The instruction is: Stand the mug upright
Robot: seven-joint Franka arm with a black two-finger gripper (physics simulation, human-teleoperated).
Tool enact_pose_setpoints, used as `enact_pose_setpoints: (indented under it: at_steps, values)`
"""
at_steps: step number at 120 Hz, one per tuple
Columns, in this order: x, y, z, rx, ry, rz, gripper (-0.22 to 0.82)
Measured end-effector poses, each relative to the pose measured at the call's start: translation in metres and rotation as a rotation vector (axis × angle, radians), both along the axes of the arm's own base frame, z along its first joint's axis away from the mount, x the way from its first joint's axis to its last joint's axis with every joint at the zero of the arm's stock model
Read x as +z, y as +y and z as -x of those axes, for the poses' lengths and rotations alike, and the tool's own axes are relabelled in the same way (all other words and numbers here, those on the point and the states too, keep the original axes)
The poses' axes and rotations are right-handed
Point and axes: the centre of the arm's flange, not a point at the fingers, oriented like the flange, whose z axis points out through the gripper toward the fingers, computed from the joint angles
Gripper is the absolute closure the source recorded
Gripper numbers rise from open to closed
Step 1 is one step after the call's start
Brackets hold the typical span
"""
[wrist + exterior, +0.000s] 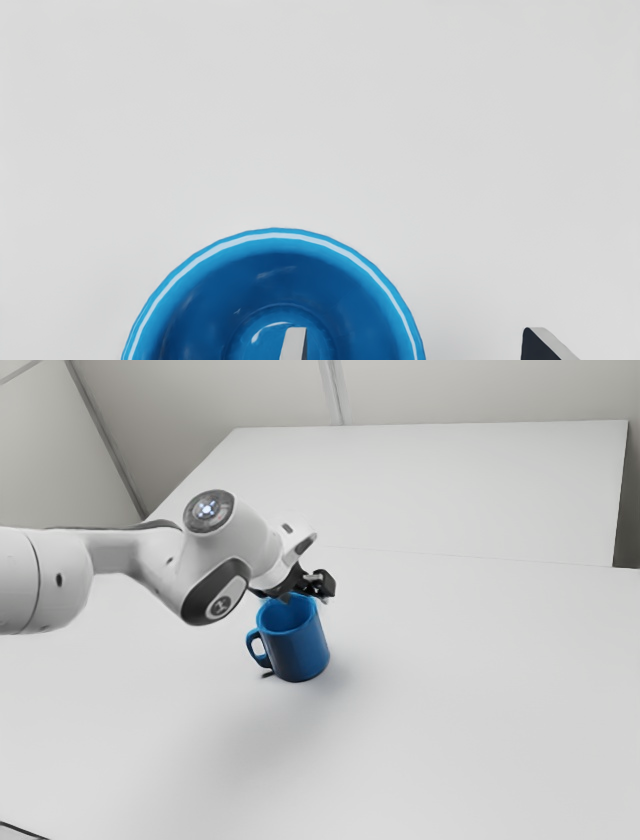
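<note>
Our pincer stands wide open, gripping nothing, one finger over the mouth of the blue mug, the other outside its rim. Below it, we see the mug upright on the bench.

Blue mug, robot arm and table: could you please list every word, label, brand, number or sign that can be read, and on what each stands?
No readable text.
Mug: none on the sides that show.
Arm: a pale mark on a dark joint cover, too small to read.
Table: none that I can see.
</note>
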Motion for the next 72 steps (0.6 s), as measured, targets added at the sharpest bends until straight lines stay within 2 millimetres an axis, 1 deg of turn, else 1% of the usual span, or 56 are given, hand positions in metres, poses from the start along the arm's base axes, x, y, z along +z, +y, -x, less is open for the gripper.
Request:
enact_pose_setpoints:
  at_steps: [15,19,30,33,55,72]
  values:
    - [0.022,-0.001,0.001,0.018,-0.013,0.003,0.09]
    - [0.036,-0.002,-0.004,0.024,-0.018,0.000,0.08]
    - [0.082,-0.003,-0.021,0.044,-0.008,-0.025,0.05]
    - [0.091,-0.003,-0.024,0.046,0.005,-0.035,0.04]
    - [0.133,0.002,-0.032,0.033,0.121,-0.111,0.02]
    - [0.172,0.007,-0.035,0.028,0.191,-0.131,0.01]
